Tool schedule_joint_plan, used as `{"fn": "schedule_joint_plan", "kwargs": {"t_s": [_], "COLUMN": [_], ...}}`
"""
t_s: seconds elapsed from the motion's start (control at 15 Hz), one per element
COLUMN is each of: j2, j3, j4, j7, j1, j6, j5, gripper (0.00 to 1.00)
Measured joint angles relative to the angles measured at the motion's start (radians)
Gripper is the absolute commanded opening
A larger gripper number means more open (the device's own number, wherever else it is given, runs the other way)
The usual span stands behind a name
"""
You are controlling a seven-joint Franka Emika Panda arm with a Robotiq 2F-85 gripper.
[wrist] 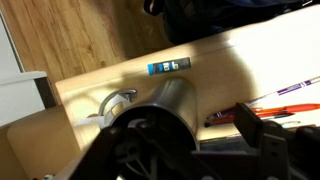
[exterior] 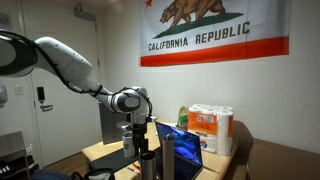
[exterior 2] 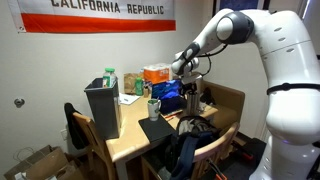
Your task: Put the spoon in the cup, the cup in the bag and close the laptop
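Observation:
The dark metallic cup (wrist: 172,108) stands on the wooden table right under my gripper (wrist: 190,140). It fills the middle of the wrist view. One dark finger shows to its right with a gap of bare table between them. The other finger is in front of the cup's mouth. In an exterior view the gripper (exterior: 141,148) hangs low beside the open laptop (exterior: 182,146) with its blue screen. A metallic spoon-like piece (wrist: 114,99) lies by the cup's base. The dark grey bin (exterior 2: 103,108) stands upright at the far end of the table. The gripper (exterior 2: 190,88) is by the laptop (exterior 2: 170,97).
A taller dark cylinder (exterior: 167,155) stands next to the gripper. A pale handled mug (exterior 2: 154,107), a dark notebook (exterior 2: 157,130), a pack of paper rolls (exterior: 211,126) and a green bottle (exterior: 182,118) are on the table. Red pens (wrist: 292,93) lie close by. A chair holds a backpack (exterior 2: 195,140).

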Motion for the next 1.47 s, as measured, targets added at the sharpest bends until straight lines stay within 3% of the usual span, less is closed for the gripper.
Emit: {"fn": "schedule_joint_plan", "kwargs": {"t_s": [0.33, 0.47, 0.87, 1.47], "j2": [-0.015, -0.024, -0.103, -0.386], "j3": [-0.012, -0.016, -0.016, 0.042], "j4": [-0.036, -0.05, -0.115, -0.295], "j7": [0.0, 0.0, 0.001, 0.005], "j1": [-0.003, -0.004, 0.007, 0.049], "j6": [0.039, 0.049, 0.037, -0.028], "j5": [-0.001, -0.004, -0.048, -0.058], "gripper": [0.12, 0.01, 0.04, 0.04]}}
